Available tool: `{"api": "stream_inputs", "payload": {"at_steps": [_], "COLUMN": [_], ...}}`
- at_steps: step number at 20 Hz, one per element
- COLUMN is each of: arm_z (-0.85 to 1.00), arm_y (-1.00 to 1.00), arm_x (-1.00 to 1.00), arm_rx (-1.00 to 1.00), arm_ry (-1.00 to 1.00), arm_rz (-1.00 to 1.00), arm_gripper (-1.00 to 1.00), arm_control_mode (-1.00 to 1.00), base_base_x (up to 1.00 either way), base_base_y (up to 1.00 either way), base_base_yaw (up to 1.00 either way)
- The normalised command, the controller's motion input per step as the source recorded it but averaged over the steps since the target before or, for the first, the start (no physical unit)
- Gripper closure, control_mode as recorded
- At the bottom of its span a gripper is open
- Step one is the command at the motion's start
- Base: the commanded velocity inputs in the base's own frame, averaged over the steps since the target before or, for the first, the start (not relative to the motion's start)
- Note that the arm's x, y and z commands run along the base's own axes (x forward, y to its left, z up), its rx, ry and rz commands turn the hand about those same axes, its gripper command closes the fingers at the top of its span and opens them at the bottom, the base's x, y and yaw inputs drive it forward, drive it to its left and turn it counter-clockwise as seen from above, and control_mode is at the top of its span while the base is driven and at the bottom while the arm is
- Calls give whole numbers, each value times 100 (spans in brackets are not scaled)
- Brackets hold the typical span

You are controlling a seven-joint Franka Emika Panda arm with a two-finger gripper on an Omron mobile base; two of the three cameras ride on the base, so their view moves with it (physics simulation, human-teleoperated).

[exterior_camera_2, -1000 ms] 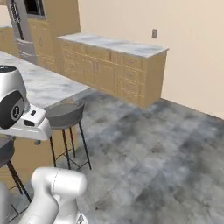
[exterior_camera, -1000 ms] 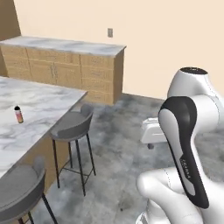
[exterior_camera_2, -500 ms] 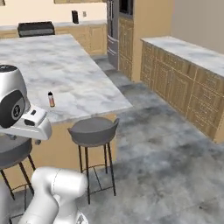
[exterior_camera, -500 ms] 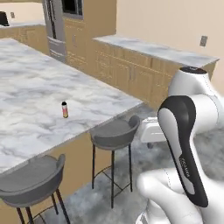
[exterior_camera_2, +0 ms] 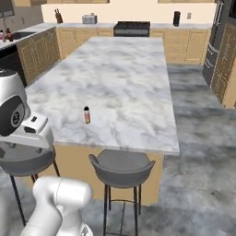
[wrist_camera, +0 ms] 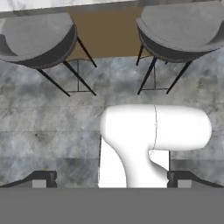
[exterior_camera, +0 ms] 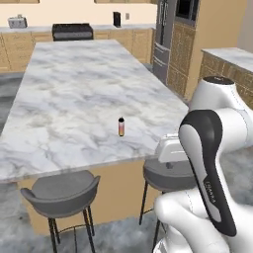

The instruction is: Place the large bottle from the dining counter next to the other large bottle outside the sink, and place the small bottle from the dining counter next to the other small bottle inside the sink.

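The small bottle (exterior_camera: 121, 126), slim with a black cap and a pink-to-orange body, stands upright near the front edge of the marble dining counter (exterior_camera: 74, 89). It also appears in the right base view (exterior_camera_2: 86, 115), on the dining counter (exterior_camera_2: 124, 78). My gripper (wrist_camera: 111, 181) hangs low in front of the counter and points down at the floor. It is open, its fingertips (wrist_camera: 43, 179) wide apart and holding nothing. On the far left worktop stand a pink bottle (exterior_camera_2: 2, 35) and a dark red-marked bottle (exterior_camera_2: 8, 34), side by side and too small to read further.
Two grey stools (exterior_camera: 62, 192) (exterior_camera: 165, 173) stand at the counter's near side, ahead of my hand (wrist_camera: 39, 37) (wrist_camera: 183, 30). A black stove (exterior_camera_2: 131, 27) and toaster (exterior_camera_2: 89, 19) line the back wall. A fridge (exterior_camera: 165, 29) and wooden cabinets stand at the right. Grey floor lies open to the right of the island.
The whole picture has shifted: the base has swung round to face the dining counter square on. The small bottle stays in place on the counter. The gripper stays open.
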Motion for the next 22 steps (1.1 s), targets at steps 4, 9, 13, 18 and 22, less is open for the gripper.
{"api": "stream_inputs", "payload": {"at_steps": [4, 9, 13, 18, 22], "arm_z": [0, 0, 0, 0, 0], "arm_y": [0, 0, 0, 0, 0], "arm_x": [0, 0, 0, 0, 0], "arm_rx": [0, 0, 0, 0, 0], "arm_ry": [0, 0, 0, 0, 0], "arm_rz": [0, 0, 0, 0, 0], "arm_gripper": [-100, -100, -100, -100, -100], "arm_control_mode": [100, 100, 100, 100, 100], "base_base_x": [97, 51, 83, 96, 7], "base_base_y": [-57, -1, 50, 34, 0], "base_base_yaw": [29, 2, -14, -20, 0]}}
